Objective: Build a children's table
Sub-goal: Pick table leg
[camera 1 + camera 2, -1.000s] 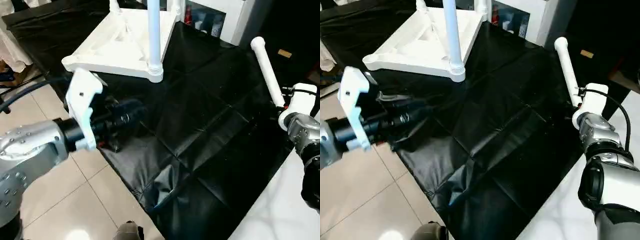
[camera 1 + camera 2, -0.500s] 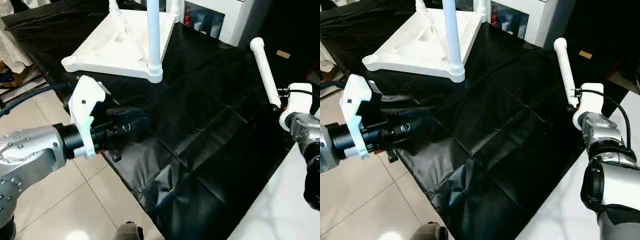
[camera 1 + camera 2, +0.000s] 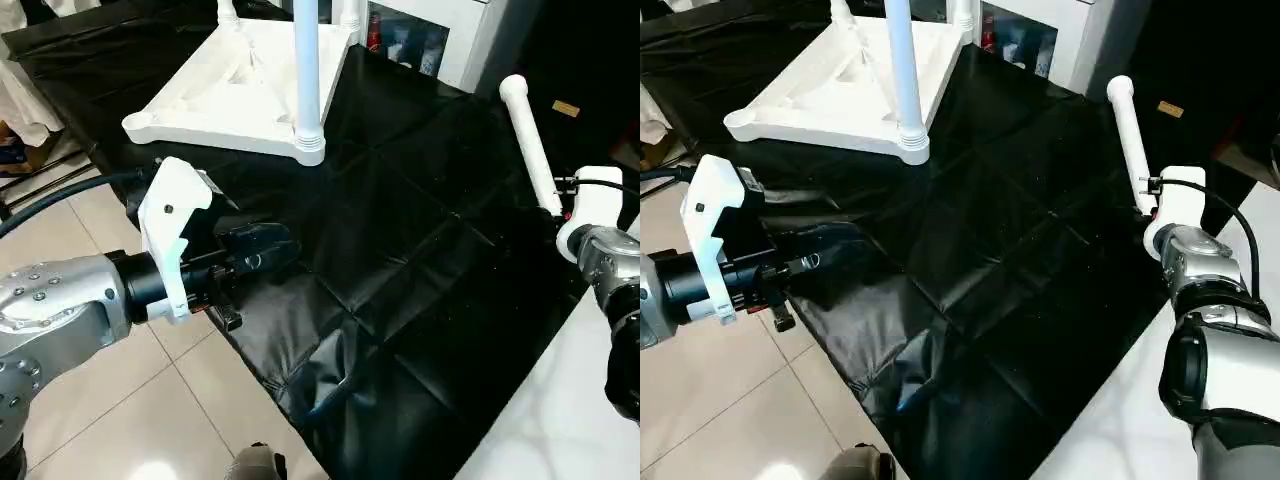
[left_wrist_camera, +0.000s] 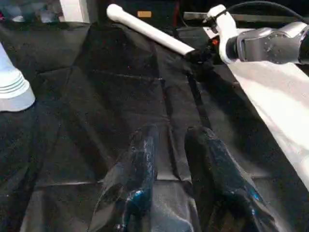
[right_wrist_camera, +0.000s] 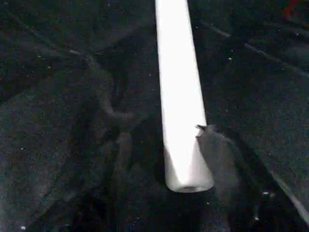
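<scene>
Left claw [image 4: 169,164]: your two black fingers [image 4: 140,169] sit a little apart with nothing between them. It hangs well above the black sheet [image 3: 400,250], near the sheet's edge by the tiled floor [image 3: 130,400].
Right claw [image 5: 193,159]: it is at the near end of the loose leg [image 3: 528,140] — one finger [image 5: 219,159] shows right beside the leg's end. The claw is just beside the leg, not holding it.
Loose leg: a round white leg lying flat on the black sheet, pointing away from your right arm toward the white cabinet [image 3: 470,30].
Table top [image 3: 235,90]: it lies upside down on the black sheet, ribs facing up, at the far left side of the sheet.
Fitted leg [image 3: 307,70]: one white leg stands straight up in the near corner of the table top. More legs stand at the far corners.
Gap: the loose leg and the table top are well apart — the black sheet lies between them.
Left arm: your silver forearm [image 3: 60,310] reaches in from the left, over the tiles.
</scene>
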You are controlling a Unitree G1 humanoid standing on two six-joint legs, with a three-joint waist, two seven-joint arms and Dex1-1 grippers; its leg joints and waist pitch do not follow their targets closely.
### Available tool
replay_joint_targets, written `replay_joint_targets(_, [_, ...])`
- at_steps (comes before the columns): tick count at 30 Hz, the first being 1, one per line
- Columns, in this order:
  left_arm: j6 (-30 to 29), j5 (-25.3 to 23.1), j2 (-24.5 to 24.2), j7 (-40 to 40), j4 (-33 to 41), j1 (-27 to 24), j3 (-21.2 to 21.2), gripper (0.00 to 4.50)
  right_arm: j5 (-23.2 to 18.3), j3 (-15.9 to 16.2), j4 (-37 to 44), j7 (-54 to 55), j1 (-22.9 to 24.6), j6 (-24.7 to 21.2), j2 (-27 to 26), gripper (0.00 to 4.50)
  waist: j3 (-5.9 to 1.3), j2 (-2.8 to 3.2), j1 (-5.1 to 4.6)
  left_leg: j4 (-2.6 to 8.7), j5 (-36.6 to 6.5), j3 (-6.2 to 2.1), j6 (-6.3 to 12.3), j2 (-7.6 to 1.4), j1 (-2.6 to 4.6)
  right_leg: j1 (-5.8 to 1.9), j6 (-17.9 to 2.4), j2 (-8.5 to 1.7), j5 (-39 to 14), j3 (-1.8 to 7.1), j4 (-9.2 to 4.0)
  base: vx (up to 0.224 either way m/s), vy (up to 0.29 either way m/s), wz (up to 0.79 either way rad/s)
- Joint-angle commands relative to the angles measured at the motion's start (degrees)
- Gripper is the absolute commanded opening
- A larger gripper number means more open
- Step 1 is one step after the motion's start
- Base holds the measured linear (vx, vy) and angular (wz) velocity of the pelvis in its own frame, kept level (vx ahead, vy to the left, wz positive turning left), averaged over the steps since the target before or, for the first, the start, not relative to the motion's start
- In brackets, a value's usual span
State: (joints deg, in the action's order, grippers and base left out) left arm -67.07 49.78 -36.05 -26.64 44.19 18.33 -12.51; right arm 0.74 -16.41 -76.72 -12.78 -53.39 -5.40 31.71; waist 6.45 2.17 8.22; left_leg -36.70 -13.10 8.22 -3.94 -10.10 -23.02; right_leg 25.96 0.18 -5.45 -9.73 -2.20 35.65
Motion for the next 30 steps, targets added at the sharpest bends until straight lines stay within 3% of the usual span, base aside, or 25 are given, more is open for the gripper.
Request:
replay_joint_targets(1, [0.37, 0.13, -0.8, 0.31, 0.45, 0.04, 0.45, 1.22, -0.08, -0.63, -1.42, 0.29, 1.09, -0.51, -0.52, 2.97, -3.38, -0.6, 0.13, 4.85, -3.75, 0.46, 4.73, -0.62, 0.09, -3.99, -17.98, -1.17, -7.73, 0.97, -3.02, 0.0, 0.0, 0.0])
replay_joint_targets(5, [0.81, -0.04, -1.31, 0.46, 0.37, -0.09, 0.44, 1.22, 1.11, 0.19, -1.43, 1.47, 1.05, -0.19, -0.15, 3.32, -3.35, -0.59, 0.12, 4.81, -3.48, 0.48, 4.76, -0.56, 0.06, -3.97, -17.91, -1.14, -7.66, 0.94, -3.02, 0.0, 0.0, 0.0])
replay_joint_targets(18, [1.25, 0.19, -2.05, 0.74, -0.02, 0.01, 0.41, 1.22, 2.27, 0.88, -1.52, 2.88, 0.72, 0.77, -0.42, 3.32, -3.16, -0.38, 0.12, 4.92, -4.22, 0.45, 4.21, -0.57, 0.08, -3.95, -17.79, -1.14, -7.32, 0.95, -3.01, 0.0, 0.0, 0.0])
replay_joint_targets(30, [0.54, 1.68, -2.69, 0.97, 0.63, -0.44, 0.07, 1.22, 3.35, 1.4, -1.83, 2.59, 1.79, -1.31, -1.25, 2.3, -2.63, -0.26, 0.17, 5.23, -5.22, 0.4, 3.69, -0.61, 0.03, -3.8, -17.73, -1.17, -8.12, 1.03, -3.21, 0.0, 0.0, 0.0])
